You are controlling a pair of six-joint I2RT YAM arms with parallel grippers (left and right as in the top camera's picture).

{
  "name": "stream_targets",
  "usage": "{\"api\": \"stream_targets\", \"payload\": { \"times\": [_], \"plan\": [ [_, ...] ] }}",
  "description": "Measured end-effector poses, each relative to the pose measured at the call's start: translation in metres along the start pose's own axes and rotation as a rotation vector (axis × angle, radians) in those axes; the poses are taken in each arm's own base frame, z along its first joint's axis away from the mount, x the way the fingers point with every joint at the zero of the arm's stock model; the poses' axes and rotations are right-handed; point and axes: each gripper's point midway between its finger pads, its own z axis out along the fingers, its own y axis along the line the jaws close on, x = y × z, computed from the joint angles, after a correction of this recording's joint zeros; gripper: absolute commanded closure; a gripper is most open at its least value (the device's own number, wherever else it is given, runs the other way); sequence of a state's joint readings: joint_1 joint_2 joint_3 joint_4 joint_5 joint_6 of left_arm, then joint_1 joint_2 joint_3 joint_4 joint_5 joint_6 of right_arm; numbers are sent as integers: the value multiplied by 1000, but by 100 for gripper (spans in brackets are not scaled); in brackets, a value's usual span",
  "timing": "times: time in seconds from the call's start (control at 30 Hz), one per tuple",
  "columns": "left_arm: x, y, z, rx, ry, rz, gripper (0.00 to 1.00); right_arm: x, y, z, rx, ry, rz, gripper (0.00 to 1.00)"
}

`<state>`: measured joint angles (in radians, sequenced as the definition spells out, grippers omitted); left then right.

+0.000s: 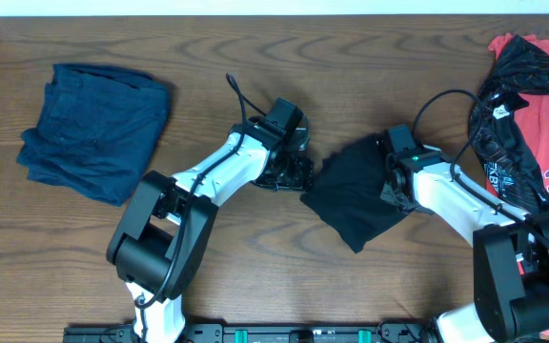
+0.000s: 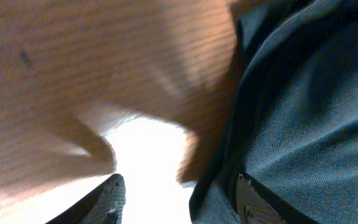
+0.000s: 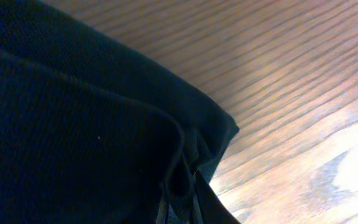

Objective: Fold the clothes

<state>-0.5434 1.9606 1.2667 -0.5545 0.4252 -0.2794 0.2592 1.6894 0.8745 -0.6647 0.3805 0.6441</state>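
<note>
— So, where did your black garment (image 1: 355,195) lie?
— Mid-table. Your right gripper (image 3: 178,208) pinched its 3 o'clock edge; your left gripper (image 2: 179,196), jaws apart, sat at its 9 o'clock edge. The folded blue garment (image 1: 93,129) lay at 10 o'clock, the clothes pile (image 1: 532,105) at 2.
</note>
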Motion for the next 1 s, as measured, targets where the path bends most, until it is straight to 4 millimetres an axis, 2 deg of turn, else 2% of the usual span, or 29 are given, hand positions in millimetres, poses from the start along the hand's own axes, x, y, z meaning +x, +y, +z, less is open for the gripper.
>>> {"api": "stream_targets", "payload": {
  "times": [0.13, 0.2, 0.33, 0.5, 0.77, 1.0],
  "plan": [
    [-25, -5, -2, 24, -99, 33, 35, -9, -10, 1, 60, -49, -5, 89],
    [-42, -6, -6, 40, -163, 51, 26, -18, -12, 2, 76, -93, -14, 88],
    [-71, -14, -16, 92, -280, 88, 12, -43, -4, 2, 44, -189, -75, 83],
    [-94, -39, -28, 200, -380, 160, 7, -45, 4, 2, 12, -187, -202, 84],
    [-101, -71, -37, 373, -408, 221, 6, -43, 7, 2, 3, -180, -256, 84],
    [-98, -73, -10, 466, -351, 177, 6, -39, 6, 3, 1, -162, -275, 85]
  ]
}}
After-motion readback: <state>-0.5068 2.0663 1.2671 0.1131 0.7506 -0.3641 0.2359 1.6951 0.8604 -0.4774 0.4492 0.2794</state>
